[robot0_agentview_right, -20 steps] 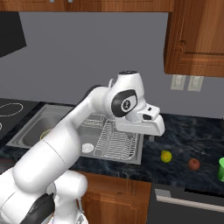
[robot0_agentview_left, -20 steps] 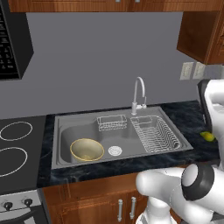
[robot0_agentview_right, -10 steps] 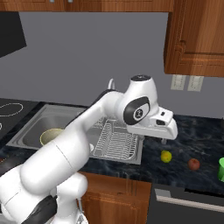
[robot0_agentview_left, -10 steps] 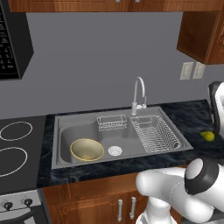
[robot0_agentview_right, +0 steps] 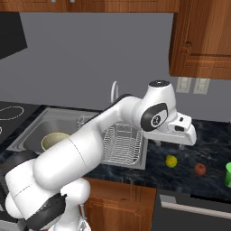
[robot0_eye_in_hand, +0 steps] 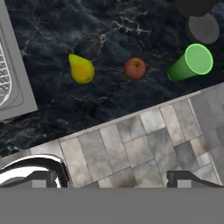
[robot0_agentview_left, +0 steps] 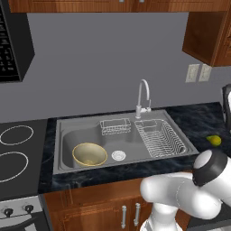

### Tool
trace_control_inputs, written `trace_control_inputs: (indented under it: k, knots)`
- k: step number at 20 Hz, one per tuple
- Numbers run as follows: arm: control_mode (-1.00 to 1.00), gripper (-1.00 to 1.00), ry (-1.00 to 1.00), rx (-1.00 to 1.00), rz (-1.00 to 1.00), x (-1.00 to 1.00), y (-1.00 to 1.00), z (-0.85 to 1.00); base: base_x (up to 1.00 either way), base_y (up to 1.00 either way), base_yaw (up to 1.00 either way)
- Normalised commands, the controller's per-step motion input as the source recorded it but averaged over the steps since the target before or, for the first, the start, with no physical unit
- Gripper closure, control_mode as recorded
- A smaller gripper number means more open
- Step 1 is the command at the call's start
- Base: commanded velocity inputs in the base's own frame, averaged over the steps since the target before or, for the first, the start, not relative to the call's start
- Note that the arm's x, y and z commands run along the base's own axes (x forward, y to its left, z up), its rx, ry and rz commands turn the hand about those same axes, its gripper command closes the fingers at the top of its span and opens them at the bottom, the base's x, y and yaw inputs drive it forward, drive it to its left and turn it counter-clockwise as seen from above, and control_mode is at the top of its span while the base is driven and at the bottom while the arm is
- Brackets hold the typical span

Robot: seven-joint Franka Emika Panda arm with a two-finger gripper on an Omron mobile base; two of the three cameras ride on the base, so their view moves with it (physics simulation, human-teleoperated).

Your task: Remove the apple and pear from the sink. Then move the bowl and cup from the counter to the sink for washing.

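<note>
The pincer stands wide open and holds nothing — its two dark tips rise far apart at the bottom of the hand view, over the floor tiles just off the tabletop's front edge. In the right base view the hand hangs above the tabletop to the right of the sink.

On the tabletop, near its front edge, three things lie in a row, each apart from the next: the pear nearest the sink's right rim, the apple in the middle, and the cup farthest from the sink, upright with its mouth open to the camera. From the right base view the same row shows the pear, the apple and the cup at the picture's right edge.

The bowl sits upright in the sink, in the left part of the basin, just beside the round drain. A wire rack fills the basin's right part and a small wire basket sits at the back — the faucet curves up behind them. The pear shows on the tabletop right of the sink in the left base view.
</note>
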Motion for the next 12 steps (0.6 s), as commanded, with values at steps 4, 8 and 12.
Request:
trace_control_inputs:
  k: [4, 8, 12]
  knots:
    - [-1.0, -1.0, 0.0, 0.0, 0.0, 0.04, -0.38, -0.17, 0.0, 0.0, 0.0]
    - [-1.0, -1.0, -0.03, 0.0, 0.0, 0.06, -0.34, -0.15, 0.0, 0.0, 0.0]
    - [-1.0, -1.0, -0.05, 0.0, 0.0, 0.1, -0.26, -0.15, 0.0, 0.0, 0.0]
